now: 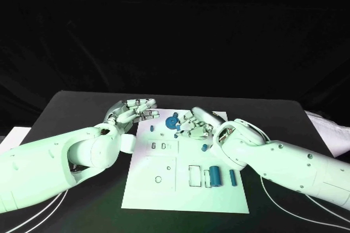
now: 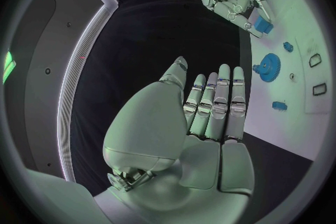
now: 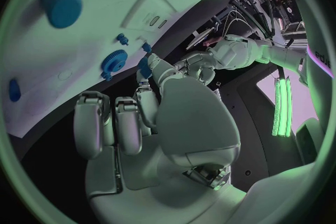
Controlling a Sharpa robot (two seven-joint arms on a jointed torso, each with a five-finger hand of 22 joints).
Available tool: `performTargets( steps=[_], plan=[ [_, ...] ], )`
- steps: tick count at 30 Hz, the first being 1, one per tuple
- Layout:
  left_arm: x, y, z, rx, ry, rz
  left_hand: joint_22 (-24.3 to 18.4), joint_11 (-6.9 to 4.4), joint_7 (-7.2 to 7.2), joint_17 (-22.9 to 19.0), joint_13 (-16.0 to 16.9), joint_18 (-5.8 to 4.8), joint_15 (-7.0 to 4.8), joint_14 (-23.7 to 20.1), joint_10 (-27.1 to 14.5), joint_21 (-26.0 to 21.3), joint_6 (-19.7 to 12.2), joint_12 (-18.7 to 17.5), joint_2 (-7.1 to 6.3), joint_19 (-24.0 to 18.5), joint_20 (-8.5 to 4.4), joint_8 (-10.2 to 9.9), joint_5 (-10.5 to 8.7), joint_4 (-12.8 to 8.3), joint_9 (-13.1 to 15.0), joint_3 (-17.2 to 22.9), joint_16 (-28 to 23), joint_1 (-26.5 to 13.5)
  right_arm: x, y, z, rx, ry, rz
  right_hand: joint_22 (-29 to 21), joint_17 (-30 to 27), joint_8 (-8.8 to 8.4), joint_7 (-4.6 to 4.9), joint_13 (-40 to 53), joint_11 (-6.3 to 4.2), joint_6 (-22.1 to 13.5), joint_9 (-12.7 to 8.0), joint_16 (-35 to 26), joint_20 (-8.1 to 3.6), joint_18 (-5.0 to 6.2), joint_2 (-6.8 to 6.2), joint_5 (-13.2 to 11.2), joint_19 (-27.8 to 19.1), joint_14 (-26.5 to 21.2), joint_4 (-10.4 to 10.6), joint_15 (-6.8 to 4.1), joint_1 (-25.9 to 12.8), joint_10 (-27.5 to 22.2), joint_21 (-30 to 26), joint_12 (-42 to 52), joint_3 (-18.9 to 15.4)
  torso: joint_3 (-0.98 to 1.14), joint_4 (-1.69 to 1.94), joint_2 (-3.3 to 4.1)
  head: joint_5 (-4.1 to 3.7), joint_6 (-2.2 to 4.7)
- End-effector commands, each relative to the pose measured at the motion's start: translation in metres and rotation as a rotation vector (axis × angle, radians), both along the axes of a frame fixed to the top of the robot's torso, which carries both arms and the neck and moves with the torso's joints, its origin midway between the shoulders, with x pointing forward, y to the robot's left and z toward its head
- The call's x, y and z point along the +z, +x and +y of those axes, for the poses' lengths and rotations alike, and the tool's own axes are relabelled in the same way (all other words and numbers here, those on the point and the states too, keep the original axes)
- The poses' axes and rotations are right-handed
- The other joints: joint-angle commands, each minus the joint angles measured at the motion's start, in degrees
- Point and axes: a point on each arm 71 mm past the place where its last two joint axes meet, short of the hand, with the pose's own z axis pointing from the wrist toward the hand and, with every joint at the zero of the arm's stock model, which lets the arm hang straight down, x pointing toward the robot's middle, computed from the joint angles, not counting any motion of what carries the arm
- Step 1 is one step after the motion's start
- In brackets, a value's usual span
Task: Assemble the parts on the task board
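Here, toothed blue gear (image 1: 171,123) on white task board (image 1: 164,192)

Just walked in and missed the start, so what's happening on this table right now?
The robot is assembling small blue parts on the white task board. Its right hand pinches a small blue piece over the board's far end, next to the blue gear. Its left hand hovers at the board's far left corner, fingers apart, holding nothing. Two blue cylinders lie untouched nearer the robot.
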Motion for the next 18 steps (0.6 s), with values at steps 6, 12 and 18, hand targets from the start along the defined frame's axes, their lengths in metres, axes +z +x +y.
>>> performTargets(
  steps=[6, 12, 18],
  plan=[
    [0.001, -0.001, -0.002, -0.011, -0.024, -0.009, -0.1, -0.11, 0.13, 0.1, -0.1, 0.67, 0.05, -0.1, -0.4, -0.3, -0.3, -0.1, -0.03, 0.4, 0.13, -0.1, -0.3, -0.4, 0.0, 0.1, -0.3, 0.5, -0.018, -0.006, 0.021, 0.004, -0.166, 0.002, -0.1, 11.0, -0.04, -1.43, 0.2, -0.79, 1.2, 0.5, -0.2, -0.14, -0.63, -0.06, 0.8, -0.4, 5.3, 0.1, -0.34, -1.3, 0.9, -0.2, 0.6, 0.5, -0.35, 0.36, -0.29, 0.57, -0.66],
    [0.002, -0.001, -0.004, -0.016, -0.025, -0.008, -0.1, -0.11, 0.13, 0.1, -0.1, 0.67, 0.05, -0.1, -0.4, -0.3, -0.3, -0.1, -0.03, 0.4, 0.13, -0.1, -0.3, -0.4, 0.0, 0.1, -0.3, 0.5, -0.026, -0.009, 0.031, 0.009, -0.195, 0.009, -0.1, 11.1, -0.14, -1.36, 0.5, -0.74, 1.1, 0.5, -0.1, -0.11, -0.62, -0.41, 1.4, -0.4, 5.3, -0.2, -0.31, -1.4, 1.1, -0.3, 0.9, 0.6, -0.35, 0.38, -0.23, 0.86, -0.73],
    [0.002, -0.001, -0.005, -0.019, -0.026, -0.006, -0.1, -0.13, 0.11, 0.1, 0.0, 0.68, 0.04, -0.1, -0.3, -0.3, -0.2, -0.1, 0.04, 0.4, 0.13, -0.1, -0.31, -0.5, 0.0, 0.1, -0.3, 0.5, -0.03, -0.011, 0.034, 0.011, -0.207, 0.012, -0.2, 11.0, -0.31, -1.21, 0.5, -0.62, 0.9, 0.5, -0.2, -0.06, -0.61, -0.86, 1.6, -0.4, 5.3, -0.1, -0.22, -2.1, 1.0, -0.4, 0.8, 0.4, -0.32, 0.36, -0.21, 0.93, -0.93]
  ],
)
